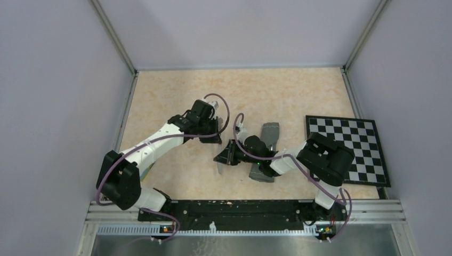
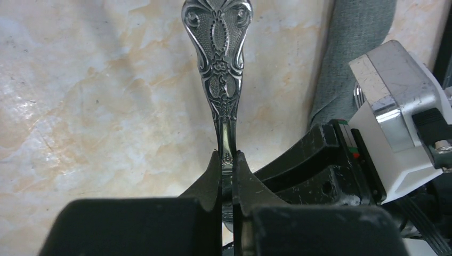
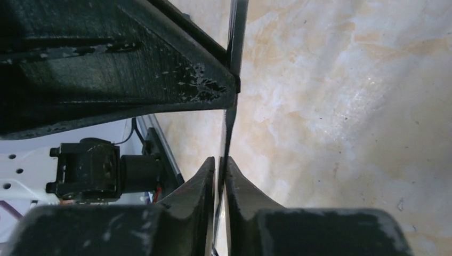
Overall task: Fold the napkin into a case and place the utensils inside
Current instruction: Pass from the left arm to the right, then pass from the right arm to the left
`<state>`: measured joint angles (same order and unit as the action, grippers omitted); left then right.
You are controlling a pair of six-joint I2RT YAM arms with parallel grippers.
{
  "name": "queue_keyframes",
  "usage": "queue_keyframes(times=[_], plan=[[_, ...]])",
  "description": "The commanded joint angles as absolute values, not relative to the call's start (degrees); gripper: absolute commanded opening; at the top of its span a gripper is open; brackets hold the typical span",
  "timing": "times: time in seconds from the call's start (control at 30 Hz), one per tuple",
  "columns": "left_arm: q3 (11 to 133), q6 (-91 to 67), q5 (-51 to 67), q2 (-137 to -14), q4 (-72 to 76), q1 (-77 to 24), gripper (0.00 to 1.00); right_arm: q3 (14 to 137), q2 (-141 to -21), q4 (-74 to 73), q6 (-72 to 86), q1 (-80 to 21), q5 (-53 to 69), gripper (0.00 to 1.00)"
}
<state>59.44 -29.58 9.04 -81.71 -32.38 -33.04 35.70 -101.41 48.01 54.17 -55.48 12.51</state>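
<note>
A silver utensil with an ornate handle [image 2: 219, 64] is held by both grippers above the table. I cannot tell whether it is the knife or the fork. My left gripper [image 2: 227, 157] is shut on the handle's narrow neck. My right gripper [image 3: 220, 162] is shut on the same utensil [image 3: 229, 128], seen edge-on there. From above, the left gripper [image 1: 217, 137] and right gripper [image 1: 223, 156] meet mid-table, with a silver end [image 1: 220, 166] sticking out below them. The dark grey napkin [image 1: 268, 140] lies folded as a narrow oblong just right of them, partly under the right arm. The other utensil is partly visible on the napkin.
The black-and-white checkered board [image 1: 346, 149] lies at the right side of the table. The grey cloth [image 2: 354, 58] also shows at the upper right of the left wrist view, behind the right gripper's black fingers [image 2: 320, 165]. Metal frame rails line the table edges.
</note>
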Motion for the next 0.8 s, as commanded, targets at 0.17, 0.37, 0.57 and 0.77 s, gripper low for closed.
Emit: queue_keyframes(times=[0.17,0.37,0.57,0.77], plan=[[55.0,-30.4,20.2,-71.4,-23.7,-30.2,0.47,33.3,-91.8,52.0,51.4,-52.2,22.8,0.0],[43.9,-35.4,33.8,-58.0,-4.0,-28.4,0.65,33.4,-83.6,51.2,51.4,-48.6,42.3,0.0],[33.8,-48.0,37.4,-49.9,20.1,-28.4,0.57,33.9,-78.2,51.8,54.6,-49.4,47.2,0.0],[35.3,-45.2,34.9,-47.7,16.4,-28.3,0.08,36.8,-72.4,32.7,48.0,-50.0,40.8,0.09]])
